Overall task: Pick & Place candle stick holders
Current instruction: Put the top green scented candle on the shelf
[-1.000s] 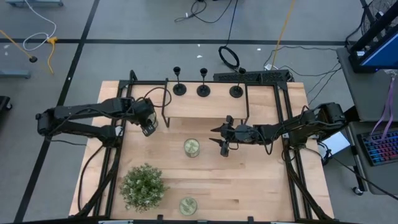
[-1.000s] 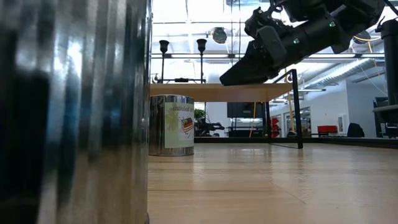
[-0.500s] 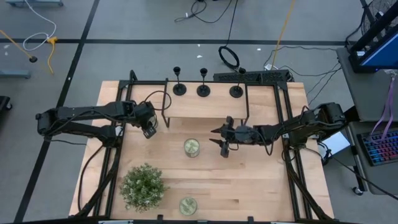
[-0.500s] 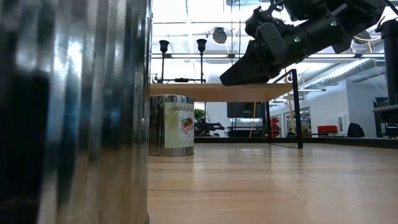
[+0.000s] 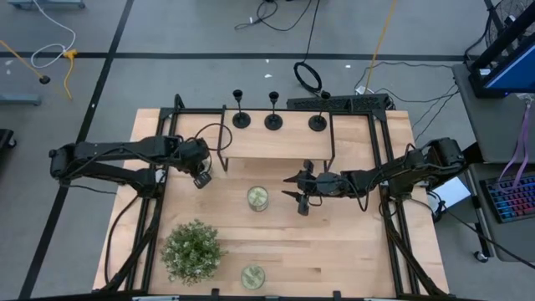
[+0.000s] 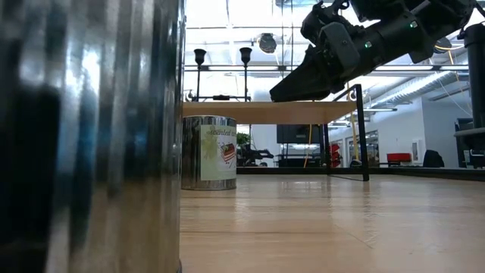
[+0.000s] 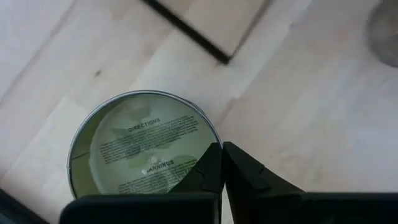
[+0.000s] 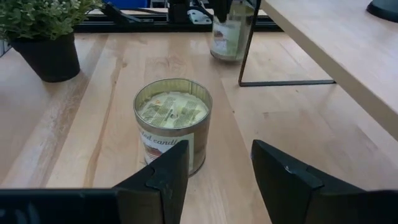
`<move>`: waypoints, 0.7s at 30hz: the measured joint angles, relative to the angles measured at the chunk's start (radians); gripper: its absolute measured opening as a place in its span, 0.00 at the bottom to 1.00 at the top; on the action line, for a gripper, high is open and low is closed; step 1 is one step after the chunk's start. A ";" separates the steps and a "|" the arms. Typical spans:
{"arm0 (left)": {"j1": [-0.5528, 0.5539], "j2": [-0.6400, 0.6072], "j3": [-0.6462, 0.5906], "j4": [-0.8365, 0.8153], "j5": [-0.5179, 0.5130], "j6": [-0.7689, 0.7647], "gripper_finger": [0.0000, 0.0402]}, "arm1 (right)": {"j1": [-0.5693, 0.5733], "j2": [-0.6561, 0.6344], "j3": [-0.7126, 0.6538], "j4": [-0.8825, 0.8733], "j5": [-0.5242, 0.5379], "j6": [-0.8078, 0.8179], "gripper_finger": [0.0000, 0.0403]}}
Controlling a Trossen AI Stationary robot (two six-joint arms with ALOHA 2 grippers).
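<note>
Three black candle stick holders (image 5: 241, 119), (image 5: 273, 121), (image 5: 318, 123) stand on their round bases on the raised wooden shelf (image 5: 267, 146) at the far side. Two of them (image 6: 199, 57), (image 6: 245, 54) show in the low view. My left gripper (image 5: 201, 178) is shut and points down over a candle tin (image 7: 143, 146) left of the shelf. My right gripper (image 8: 217, 168) is open and hovers level in front of the shelf. It faces another candle tin (image 8: 173, 121) and nothing is between its fingers. My left gripper's shut fingertips (image 7: 214, 158) point down from above at the tin's rim (image 7: 208, 127). I cannot tell whether they touch it.
A green potted plant (image 5: 192, 251) stands at the near left. A third tin (image 5: 252, 276) sits at the near edge and fills the left of the low view. The shelf's black legs (image 8: 245, 50) rise between the grippers. Bare wood lies at the near right.
My left gripper has shut over the tin left of the shelf and has stayed in place. My right gripper has barely moved and stays open.
</note>
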 joint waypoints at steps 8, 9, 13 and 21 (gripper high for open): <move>-0.185 0.000 0.287 -0.244 -0.180 -0.115 0.01 | 0.000 0.000 0.000 0.002 0.001 0.001 0.41; -0.212 -0.001 0.320 -0.263 -0.198 -0.129 0.01 | 0.000 0.000 0.000 0.005 0.002 0.001 0.41; -0.316 0.027 0.425 -0.264 -0.264 -0.153 0.01 | 0.000 0.000 0.000 0.021 0.002 0.001 0.41; -0.448 0.271 0.640 -0.263 -0.322 -0.020 0.00 | 0.000 0.000 0.000 0.050 0.003 0.001 0.40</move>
